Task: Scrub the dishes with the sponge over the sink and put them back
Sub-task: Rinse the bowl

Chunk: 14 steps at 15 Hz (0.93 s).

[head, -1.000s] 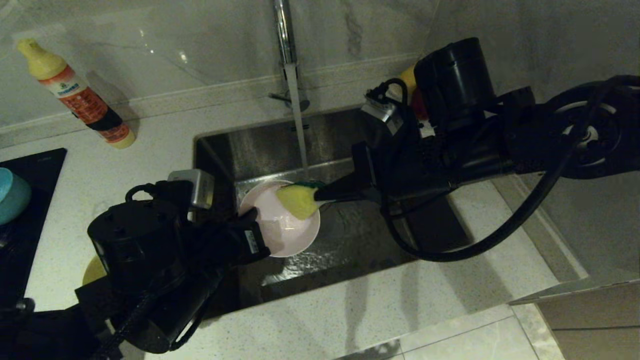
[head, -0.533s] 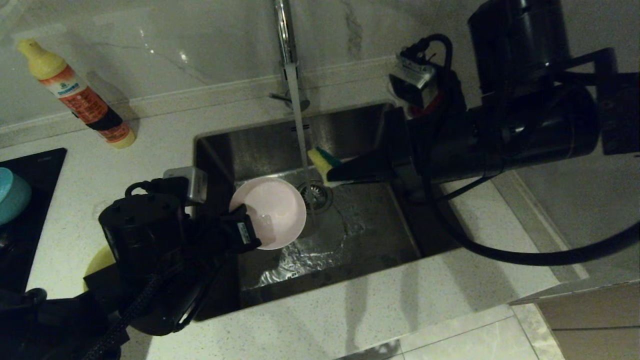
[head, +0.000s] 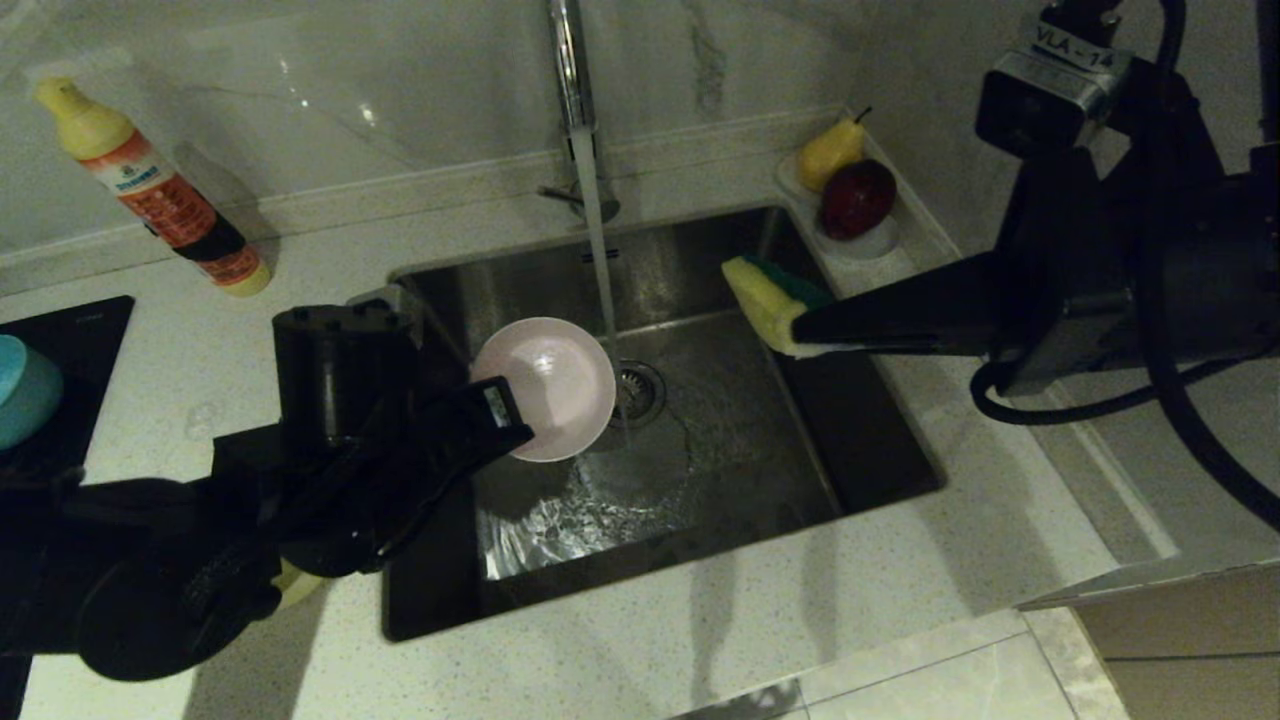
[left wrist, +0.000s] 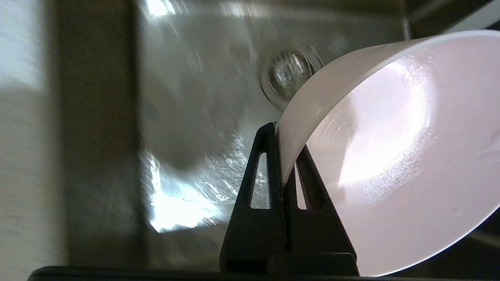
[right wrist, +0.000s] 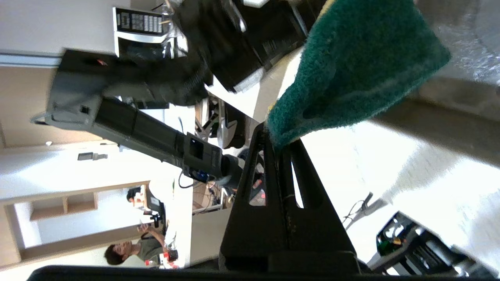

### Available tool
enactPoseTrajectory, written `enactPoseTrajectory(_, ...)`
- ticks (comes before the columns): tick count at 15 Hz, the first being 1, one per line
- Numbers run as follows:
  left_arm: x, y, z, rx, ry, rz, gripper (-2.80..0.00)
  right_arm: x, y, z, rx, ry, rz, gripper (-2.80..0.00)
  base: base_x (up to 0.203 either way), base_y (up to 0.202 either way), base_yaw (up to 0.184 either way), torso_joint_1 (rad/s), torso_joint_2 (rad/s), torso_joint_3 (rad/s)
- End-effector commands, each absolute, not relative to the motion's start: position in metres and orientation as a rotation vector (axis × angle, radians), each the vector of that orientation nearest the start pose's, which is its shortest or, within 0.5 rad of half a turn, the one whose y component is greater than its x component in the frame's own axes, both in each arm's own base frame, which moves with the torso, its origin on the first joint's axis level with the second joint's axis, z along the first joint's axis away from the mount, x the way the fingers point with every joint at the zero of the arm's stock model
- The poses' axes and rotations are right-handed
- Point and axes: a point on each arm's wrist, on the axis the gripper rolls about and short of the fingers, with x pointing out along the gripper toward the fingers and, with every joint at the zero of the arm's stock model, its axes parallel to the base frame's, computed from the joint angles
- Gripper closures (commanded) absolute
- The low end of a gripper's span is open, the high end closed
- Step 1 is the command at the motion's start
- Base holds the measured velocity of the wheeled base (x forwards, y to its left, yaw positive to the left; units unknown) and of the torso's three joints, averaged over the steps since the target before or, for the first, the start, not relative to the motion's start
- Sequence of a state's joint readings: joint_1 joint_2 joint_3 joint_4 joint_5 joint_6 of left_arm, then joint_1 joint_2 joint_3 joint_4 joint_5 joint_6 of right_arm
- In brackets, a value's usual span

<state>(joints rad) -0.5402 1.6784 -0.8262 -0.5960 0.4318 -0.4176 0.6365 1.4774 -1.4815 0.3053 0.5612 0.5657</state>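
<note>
The pale pink bowl (head: 545,400) hangs tilted over the left half of the sink (head: 760,470), its hollow facing up and wet. My left gripper (head: 515,425) is shut on its near rim; the left wrist view shows the fingers of the left gripper (left wrist: 279,134) pinching the bowl (left wrist: 390,156) wall. My right gripper (head: 805,330) is shut on the sponge (head: 770,295), above the sink's right edge and apart from the bowl. The right wrist view shows the sponge (right wrist: 351,66) green side at the right gripper (right wrist: 275,138) tips. A light blue bowl (head: 20,390) sits far left. A yellow bowl (head: 295,585) peeks from behind my left arm.
The tap (head: 570,80) runs; its water stream (head: 598,250) falls past the bowl's right rim by the drain (head: 637,392). A white dish with fruit (head: 850,190) stands behind the sink's right corner. A detergent bottle (head: 150,190) stands at back left, beside the black stove top (head: 60,330).
My right gripper has pulled the sponge off the pink bowl and carried it up and to the right. My left wrist has turned, and the bowl now sits nearer the water stream.
</note>
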Motion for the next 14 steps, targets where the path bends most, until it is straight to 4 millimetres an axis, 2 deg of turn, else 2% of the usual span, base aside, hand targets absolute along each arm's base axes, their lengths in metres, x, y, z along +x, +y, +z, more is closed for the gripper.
enactPoseTrajectory(1,0.269,-0.152,0.204,-0.349,0.376,-0.091,0.00,0.170,0.135,0.341,0.488,0.646,1.045,0.00,0.000,0.000,0.000,0.000,0.00,0.000)
enactPoseTrajectory(3,0.271,-0.154,0.215,-0.425,0.456,-0.124,0.00,0.166,0.130,0.329,0.489,0.659,1.043,0.00,0.000,0.000,0.000,0.000,0.00,0.000)
enactPoseTrajectory(5,0.283,-0.159,0.207,-0.438,0.515,-0.115,0.00,0.162,0.127,0.328,0.496,0.614,1.062,0.00,0.000,0.000,0.000,0.000,0.00,0.000)
enactPoseTrajectory(9,0.321,-0.167,0.194,-0.485,0.534,-0.066,0.00,0.154,0.121,0.323,0.497,0.619,1.058,0.00,0.000,0.000,0.000,0.000,0.00,0.000)
enactPoseTrajectory(14,0.343,-0.168,0.192,-0.507,0.537,-0.034,0.00,0.158,0.119,0.315,0.502,0.647,1.048,0.00,0.000,0.000,0.000,0.000,0.00,0.000)
